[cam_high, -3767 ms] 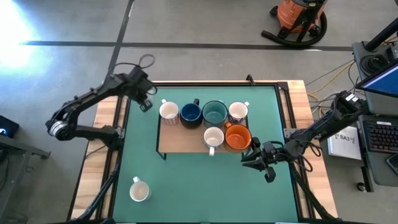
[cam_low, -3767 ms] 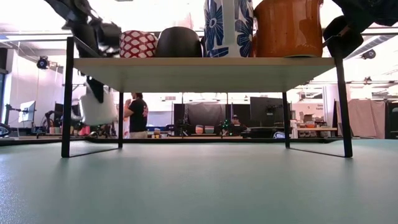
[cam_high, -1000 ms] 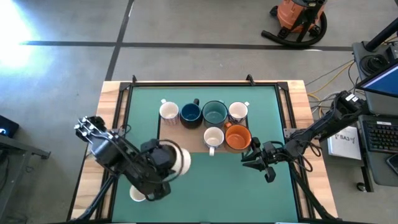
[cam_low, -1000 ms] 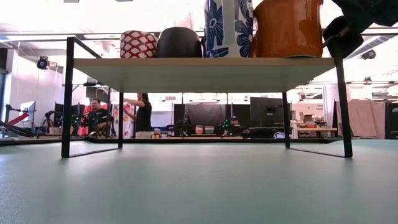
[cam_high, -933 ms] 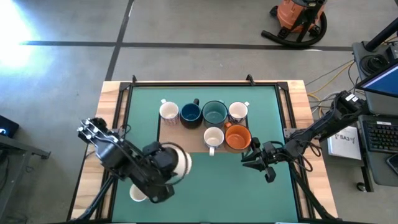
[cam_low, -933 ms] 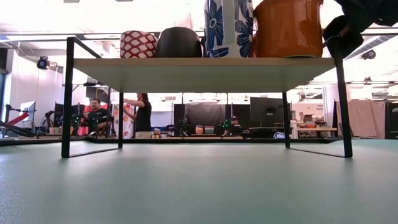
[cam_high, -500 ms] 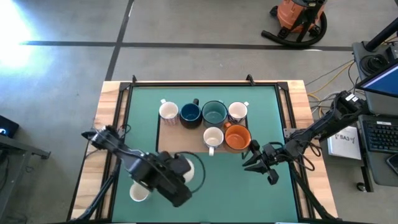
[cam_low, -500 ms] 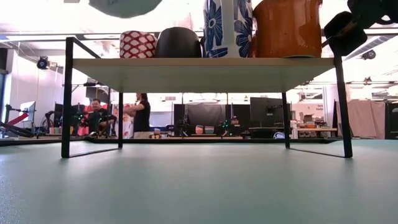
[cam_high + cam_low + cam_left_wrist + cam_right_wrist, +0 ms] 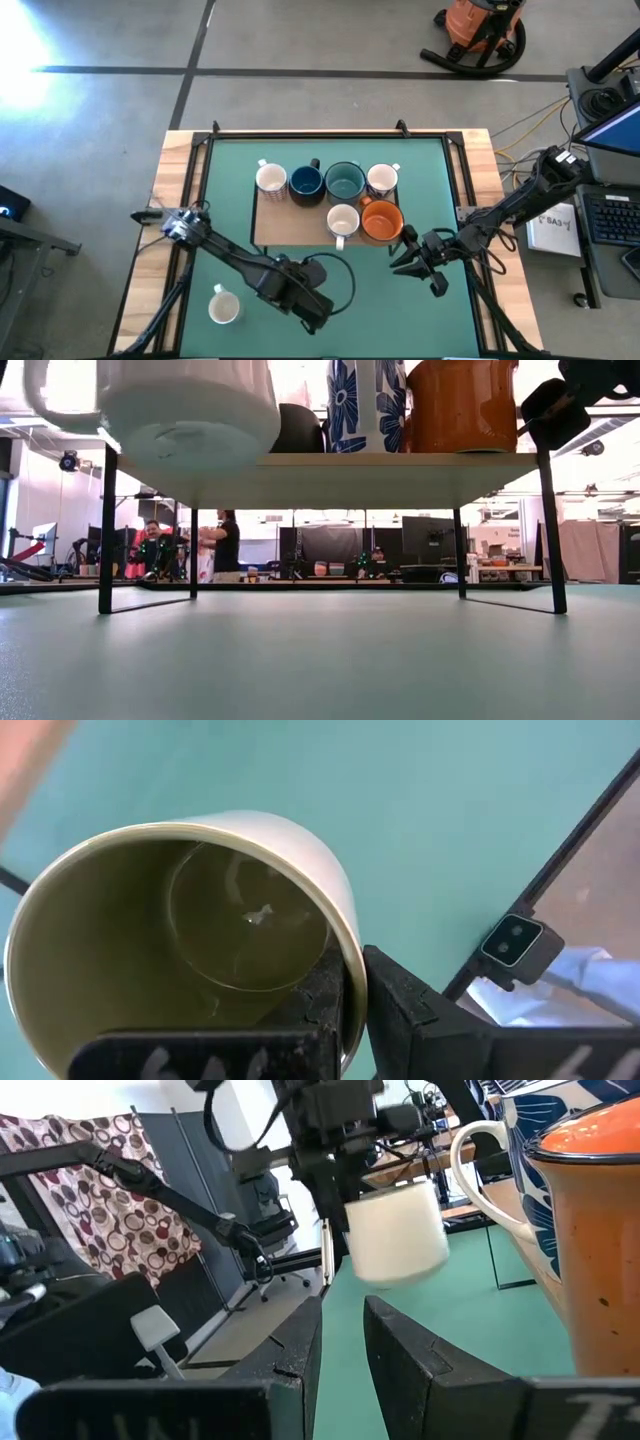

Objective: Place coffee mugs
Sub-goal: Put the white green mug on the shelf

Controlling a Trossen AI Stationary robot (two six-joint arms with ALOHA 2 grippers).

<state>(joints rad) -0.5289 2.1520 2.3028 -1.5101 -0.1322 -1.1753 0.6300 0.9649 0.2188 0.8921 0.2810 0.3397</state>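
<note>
Left pincer clamped on the rim of a cream ceramic mug, carried in the air above the green tabletop, in front of the low wooden shelf on black wire legs. Behind that pincer, on the shelf: white mug, navy mug, larger teal mug, white patterned mug, second white mug, glossy orange mug. Another white mug standing on the tabletop just left of the pincer. Right pincer parted, empty, just beside the orange mug.
</note>
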